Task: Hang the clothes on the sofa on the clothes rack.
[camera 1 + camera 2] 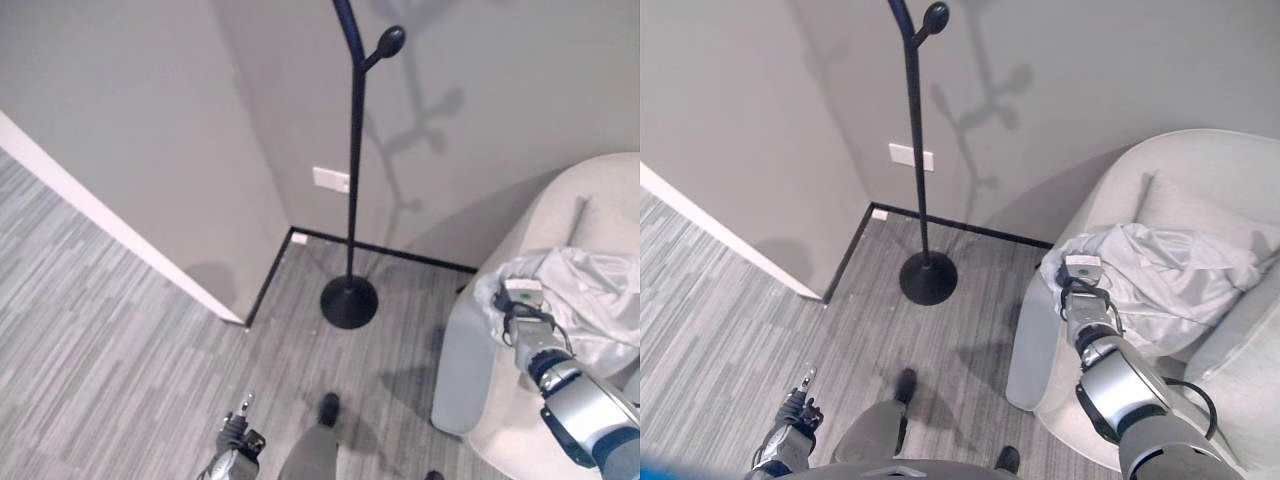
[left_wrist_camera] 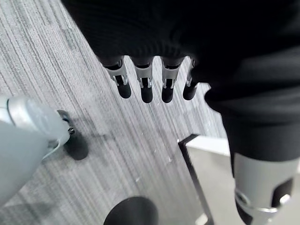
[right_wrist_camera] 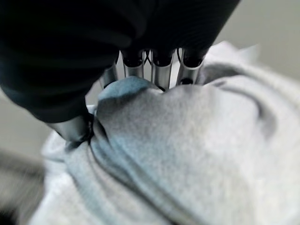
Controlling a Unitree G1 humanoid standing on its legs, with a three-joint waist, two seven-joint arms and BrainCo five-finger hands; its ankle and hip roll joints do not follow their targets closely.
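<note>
Pale grey clothes, black clothes rack.

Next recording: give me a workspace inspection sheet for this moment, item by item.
Surface: grey striped carpet floor; light sofa at the robot's right.
Job's things: pale grey garment lies crumpled on the sofa seat; black clothes rack stands in the wall corner, its visible peg bare.
Clutter: nothing seen.
Hands: right hand is on the garment's edge, fingers buried in the cloth; left hand hangs low over the floor, fingers straight, holding nothing.
Cables: nothing reported.
Surroundings: grey walls, white wall socket, black skirting.
</note>
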